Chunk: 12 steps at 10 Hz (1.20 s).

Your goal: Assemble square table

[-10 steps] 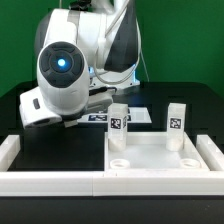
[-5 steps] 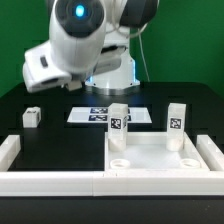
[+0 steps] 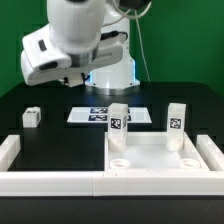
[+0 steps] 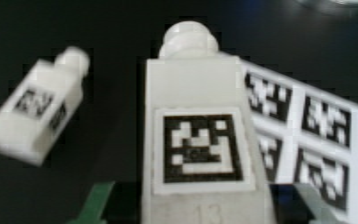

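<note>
The pincer shows only in the wrist view, and only as slivers at the picture's edge: two fingers, one on either side of a white block leg, the rest cut off. It is clamped narrowly on that leg, whose black-and-white tag faces the camera and whose rounded peg points away from the pincer. The picture is blurred, so the tag's pattern is hard to read.

In the exterior view the white arm hangs high at far left. The pincer and held leg are lost in the dark shapes under the arm's housing and I cannot pick them out there.

A second leg lies loose on the black bench at left, apart from the marker board. The wrist view shows it lying tilted and part of the board, cropped.

Only the exterior view shows the square panel at near right, with two legs upright at its far corners, one left and one right. Low white border rails run along the near edge and left side, cut off by the frame.
</note>
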Each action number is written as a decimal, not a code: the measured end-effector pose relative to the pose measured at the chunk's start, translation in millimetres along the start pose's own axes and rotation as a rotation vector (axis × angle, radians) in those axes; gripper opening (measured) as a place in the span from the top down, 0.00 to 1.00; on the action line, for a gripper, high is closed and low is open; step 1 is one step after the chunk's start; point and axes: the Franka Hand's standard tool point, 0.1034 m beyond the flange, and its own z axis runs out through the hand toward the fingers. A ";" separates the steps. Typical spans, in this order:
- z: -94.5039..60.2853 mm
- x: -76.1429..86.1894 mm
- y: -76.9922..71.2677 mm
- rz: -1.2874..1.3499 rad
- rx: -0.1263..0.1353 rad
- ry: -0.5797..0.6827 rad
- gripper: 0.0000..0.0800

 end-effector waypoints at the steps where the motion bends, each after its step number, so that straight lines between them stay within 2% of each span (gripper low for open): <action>1: -31.2 5.3 1.2 -0.008 -0.018 0.078 0.64; 2: -66.0 13.3 -5.3 0.002 -0.043 0.180 0.64; 4: -123.7 31.7 -20.0 0.066 -0.075 0.300 0.64; 5: -128.1 36.6 -14.3 0.045 -0.103 0.366 0.64; 9: -131.2 39.8 -8.5 0.058 -0.155 0.657 0.64; 10: -136.1 55.2 -23.0 0.141 -0.155 0.727 0.64; 11: -148.9 79.7 -47.1 0.154 -0.161 0.814 0.64; 12: -159.7 99.1 -62.4 0.179 -0.129 0.899 0.64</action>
